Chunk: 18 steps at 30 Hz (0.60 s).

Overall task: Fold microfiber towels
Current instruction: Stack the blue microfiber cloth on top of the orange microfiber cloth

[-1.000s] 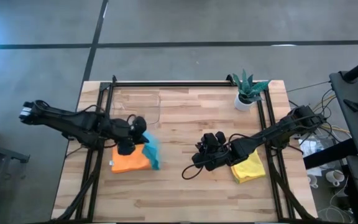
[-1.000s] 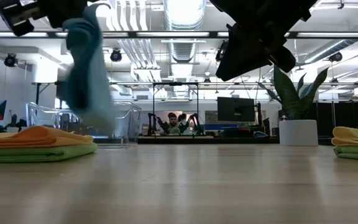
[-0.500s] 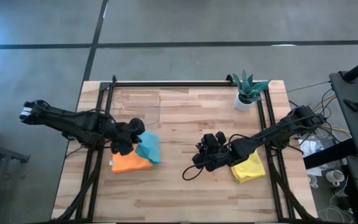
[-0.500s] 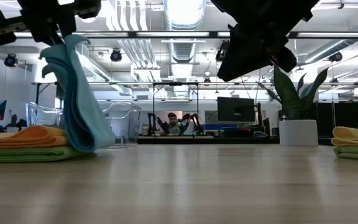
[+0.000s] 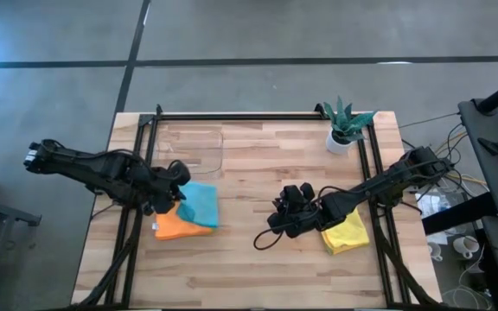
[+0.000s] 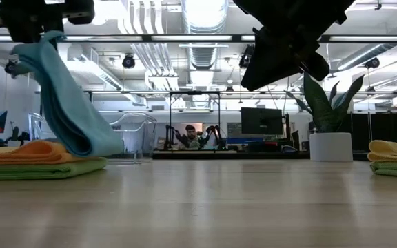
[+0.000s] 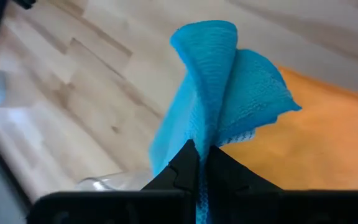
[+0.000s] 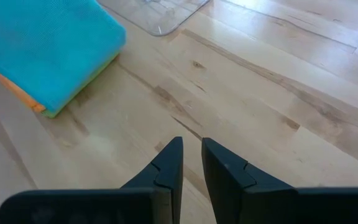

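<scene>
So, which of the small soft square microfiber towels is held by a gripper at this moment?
The teal blue microfiber towel: the left gripper pinches its edge above the orange towel. The other towels lie flat, untouched.

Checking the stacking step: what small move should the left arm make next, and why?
Probably lower and release. The left gripper, jaws shut, holds one edge of the teal towel raised, while the rest already drapes over the orange towel. The right gripper waits mid-table.

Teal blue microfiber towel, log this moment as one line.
left tool: shut on teal blue microfiber towel | towel: draped onto folded orange microfiber towel | right tool: mid-table, holds nothing
</scene>
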Motion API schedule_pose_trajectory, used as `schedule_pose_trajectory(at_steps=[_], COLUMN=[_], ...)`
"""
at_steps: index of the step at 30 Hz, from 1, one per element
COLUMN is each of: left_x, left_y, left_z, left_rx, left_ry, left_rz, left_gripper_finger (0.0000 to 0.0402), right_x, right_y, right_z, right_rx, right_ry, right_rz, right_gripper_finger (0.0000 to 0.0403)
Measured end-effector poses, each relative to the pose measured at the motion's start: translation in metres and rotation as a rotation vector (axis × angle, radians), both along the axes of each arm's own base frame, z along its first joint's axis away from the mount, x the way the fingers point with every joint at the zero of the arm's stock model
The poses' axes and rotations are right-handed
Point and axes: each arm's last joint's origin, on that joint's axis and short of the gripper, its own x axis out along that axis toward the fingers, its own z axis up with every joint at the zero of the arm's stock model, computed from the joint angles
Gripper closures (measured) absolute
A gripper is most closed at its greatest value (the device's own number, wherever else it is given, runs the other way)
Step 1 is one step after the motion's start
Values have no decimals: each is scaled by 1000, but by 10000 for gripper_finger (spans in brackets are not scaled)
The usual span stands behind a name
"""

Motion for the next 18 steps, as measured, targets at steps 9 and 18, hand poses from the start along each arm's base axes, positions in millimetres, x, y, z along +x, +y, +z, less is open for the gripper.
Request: schedule_pose_trajectory(at_steps=[9, 18], left_x=[-1, 15], left_y=[-2, -5], left_z=[-1, 1], left_rx=[-50, -81], left_ry=[-30, -89], left_rz=[-11, 2], left_gripper_finger=[401, 401], right_x=[2, 2], right_y=[-5, -6], right_z=[0, 0], right_rx=[-3, -2], right_ry=[2, 1], right_rz=[-12, -18], right_gripper_finger=[346, 346])
